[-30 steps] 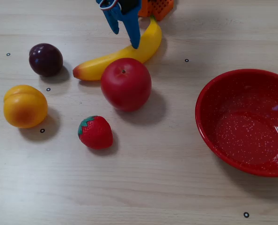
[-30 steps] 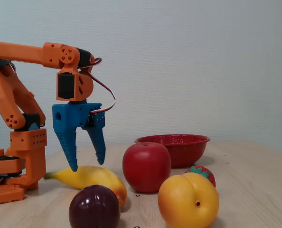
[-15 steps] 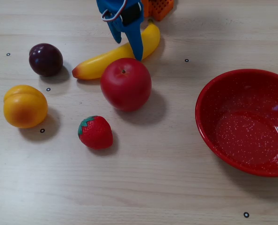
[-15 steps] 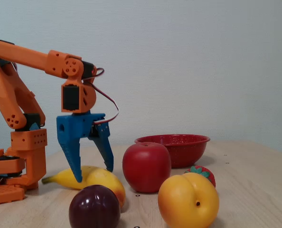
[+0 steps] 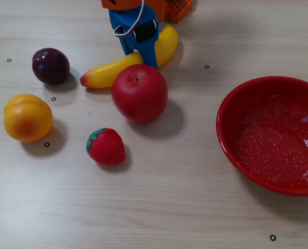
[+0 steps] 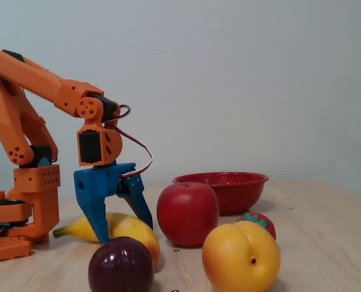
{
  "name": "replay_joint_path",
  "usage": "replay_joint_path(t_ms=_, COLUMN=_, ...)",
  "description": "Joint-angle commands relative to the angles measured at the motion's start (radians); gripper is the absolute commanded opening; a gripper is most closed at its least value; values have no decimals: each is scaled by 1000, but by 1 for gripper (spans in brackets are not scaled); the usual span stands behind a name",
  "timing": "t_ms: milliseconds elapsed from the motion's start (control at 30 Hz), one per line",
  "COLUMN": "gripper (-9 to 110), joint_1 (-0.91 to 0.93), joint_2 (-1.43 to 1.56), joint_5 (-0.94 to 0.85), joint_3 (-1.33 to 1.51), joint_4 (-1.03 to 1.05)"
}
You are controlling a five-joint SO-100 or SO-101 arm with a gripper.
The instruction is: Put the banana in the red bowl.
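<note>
The yellow banana point(image 5: 105, 74) lies on the table behind the red apple, its orange-red tip pointing left in the top-down fixed view. In the side fixed view the banana point(image 6: 74, 228) rests near the arm's base. My blue gripper point(image 5: 140, 58) is open and down at table level, one finger on each side of the banana's middle. From the side, the gripper point(image 6: 124, 233) straddles the fruit with both tips close to the wood. The red bowl point(image 5: 270, 145) sits empty at the right, well apart from the gripper, and is seen behind the apple as the bowl point(image 6: 220, 182).
A red apple point(image 5: 139, 93) sits just in front of the banana, close to one finger. A dark plum point(image 5: 51, 66), a yellow-orange peach point(image 5: 27, 118) and a strawberry point(image 5: 106, 147) lie to the left. The orange arm base point(image 6: 22, 207) stands at the back.
The gripper has come down from above the banana until its open fingers straddle it near the table. The banana shifted slightly; the other fruit and the bowl stayed put.
</note>
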Motion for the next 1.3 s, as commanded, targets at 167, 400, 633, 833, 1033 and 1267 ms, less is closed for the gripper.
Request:
replay_joint_path(t_ms=167, gripper=2, joint_1=37, joint_2=-8, joint_5=12, joint_3=12, joint_4=-55)
replay_joint_path(t_ms=400, gripper=0, joint_1=5, joint_2=8, joint_5=-31, joint_3=-18, joint_4=-21)
replay_joint_path(t_ms=633, gripper=0, joint_1=38, joint_2=89, joint_5=-175, joint_3=-158, joint_4=127)
replay_joint_path(t_ms=833, gripper=0, joint_1=98, joint_2=138, joint_5=-331, joint_3=-391, joint_4=339)
replay_joint_path(t_ms=1033, gripper=0, joint_1=192, joint_2=126, joint_5=-486, joint_3=-696, joint_4=561)
replay_joint_path(t_ms=1267, gripper=0, joint_1=489, joint_2=-89, joint_5=-833, joint_3=-1195, joint_4=649)
